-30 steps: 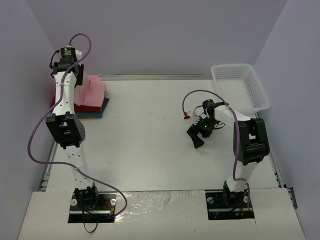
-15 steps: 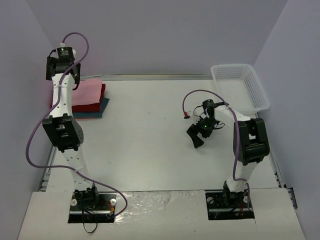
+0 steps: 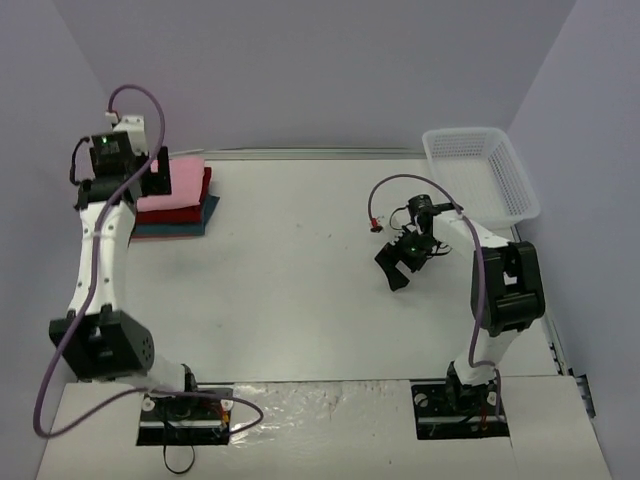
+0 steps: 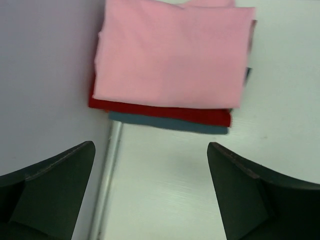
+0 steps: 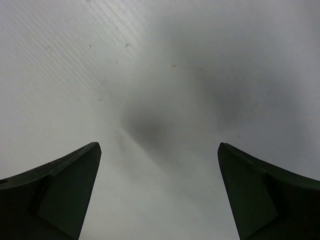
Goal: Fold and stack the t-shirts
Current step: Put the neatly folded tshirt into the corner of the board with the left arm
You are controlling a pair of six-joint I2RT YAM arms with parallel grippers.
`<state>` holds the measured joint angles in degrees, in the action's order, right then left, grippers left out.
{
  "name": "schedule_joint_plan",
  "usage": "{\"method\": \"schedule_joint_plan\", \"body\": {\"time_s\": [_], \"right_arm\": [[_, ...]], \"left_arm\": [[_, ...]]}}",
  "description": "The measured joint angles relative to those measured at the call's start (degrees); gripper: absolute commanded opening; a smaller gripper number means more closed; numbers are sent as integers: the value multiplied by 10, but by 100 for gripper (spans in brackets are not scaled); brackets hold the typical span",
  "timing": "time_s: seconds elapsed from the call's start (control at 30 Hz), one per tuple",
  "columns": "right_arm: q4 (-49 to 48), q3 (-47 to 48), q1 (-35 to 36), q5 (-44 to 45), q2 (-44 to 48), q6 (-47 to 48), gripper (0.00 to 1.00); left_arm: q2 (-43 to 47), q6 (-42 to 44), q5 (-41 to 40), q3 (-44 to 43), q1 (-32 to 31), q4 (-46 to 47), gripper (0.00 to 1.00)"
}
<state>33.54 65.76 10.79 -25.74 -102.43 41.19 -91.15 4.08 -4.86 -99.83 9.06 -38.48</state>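
Four folded t-shirts lie stacked at the table's far left: pink point(image 3: 182, 181) on top, red point(image 3: 195, 208) under it, teal point(image 3: 190, 228) under that, salmon-orange at the bottom. In the left wrist view the pink shirt point(image 4: 170, 55) lies flat over the red edge point(image 4: 165, 113) and the teal edge point(image 4: 170, 123). My left gripper point(image 3: 150, 182) is open and empty, just off the stack's left end; in its wrist view point(image 4: 151, 150) the jaws stand wide over bare table short of the stack. My right gripper point(image 3: 400, 266) is open and empty, low over the table right of centre point(image 5: 159, 150).
A white mesh basket point(image 3: 480, 175) stands at the back right. The side wall point(image 4: 45, 75) and a metal table rail point(image 4: 107, 170) run right beside the stack. A purple cable point(image 3: 385, 190) loops off the right arm.
The left arm has drawn back from over the stack toward the left and near side. The pink shirt, rumpled under the gripper before, now lies flat on the stack. The right gripper barely shifted.
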Motion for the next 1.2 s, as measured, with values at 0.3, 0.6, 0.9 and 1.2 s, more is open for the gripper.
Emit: {"method": "schedule_joint_plan", "body": {"time_s": [0.3,0.6,0.9,1.2], "right_arm": [[-83,49,-16,7,163,-83,100],[-193,-57,-42,69,254,-166,100],[-237,-76,-93,72,292,-210,100],[-248,-83,-96,40,312,-216,100]], "left_arm": [[313,-35,118,351,-50,164,94],[312,-28,72,384,-41,200,94],[313,-28,82,400,-15,204,94],[342,-28,96,421,35,212,94]]}}
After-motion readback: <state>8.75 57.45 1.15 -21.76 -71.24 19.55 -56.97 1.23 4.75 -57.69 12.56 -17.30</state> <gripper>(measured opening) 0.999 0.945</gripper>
